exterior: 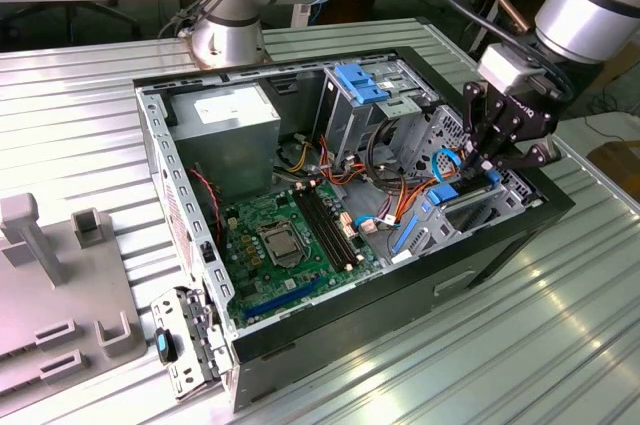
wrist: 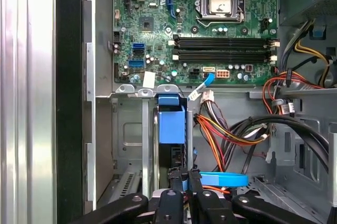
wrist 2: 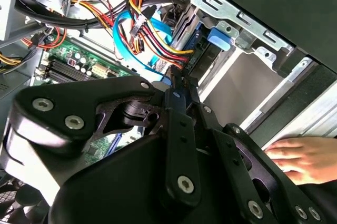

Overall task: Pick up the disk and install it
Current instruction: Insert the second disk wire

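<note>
- The room: a workshop, with a wooden bench along the far wall and a ribbed metal table (exterior: pixel 560 325) carrying everything. Its grooved top looks hard and slick, so I'd not expect anything set on it to stay put under a push.
- The computer case (exterior: pixel 420 295) lies open on its side in the middle of the table, circuit board (exterior: pixel 285 245) facing up, cables (exterior: pixel 395 200) bunched toward the exterior view's right.
- Grey plastic holders (exterior: pixel 50 285) sit on the table at the exterior view's left.
- The arm reaches down into the right end of the case, the gripper (exterior: pixel 490 160) down at the drive cage.
- The disk (wrist: pixel 172 129) stands on edge in that cage's slot, blue frame around a dark metal body, directly ahead of the fingertips in the first wrist view.
- The jaws are drawn nearly together and seem to pinch the disk's near edge; whether they truly bite, I can't tell for certain.
- Handling, as I judge it: stiff, fairly heavy for its size, and shock-sensitive. The plastic frame's edges are the place to hold, never the flat metal faces.
- A person's hand (wrist 2: pixel 305 156) is beside the case in the second wrist view.
</note>
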Controlling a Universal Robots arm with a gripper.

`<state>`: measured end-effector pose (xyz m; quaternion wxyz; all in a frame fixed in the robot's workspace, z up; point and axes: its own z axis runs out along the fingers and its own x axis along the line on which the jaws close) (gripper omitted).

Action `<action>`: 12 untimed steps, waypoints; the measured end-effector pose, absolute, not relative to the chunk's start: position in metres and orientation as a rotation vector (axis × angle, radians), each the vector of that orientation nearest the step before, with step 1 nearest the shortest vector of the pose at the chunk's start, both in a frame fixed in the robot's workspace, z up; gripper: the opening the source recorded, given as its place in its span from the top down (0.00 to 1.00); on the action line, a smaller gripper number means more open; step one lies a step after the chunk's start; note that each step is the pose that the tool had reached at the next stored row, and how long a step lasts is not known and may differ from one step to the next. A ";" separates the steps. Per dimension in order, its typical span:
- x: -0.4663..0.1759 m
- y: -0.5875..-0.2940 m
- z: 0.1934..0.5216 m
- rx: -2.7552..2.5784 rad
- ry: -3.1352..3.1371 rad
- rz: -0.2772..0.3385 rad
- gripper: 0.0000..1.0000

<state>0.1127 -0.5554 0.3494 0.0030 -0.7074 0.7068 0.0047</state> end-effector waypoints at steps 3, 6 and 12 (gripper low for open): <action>0.113 -0.557 0.348 -2.218 2.216 0.014 0.84; 0.113 -0.557 0.347 -2.218 2.216 0.014 0.84; 0.113 -0.557 0.346 -2.216 2.214 0.011 0.84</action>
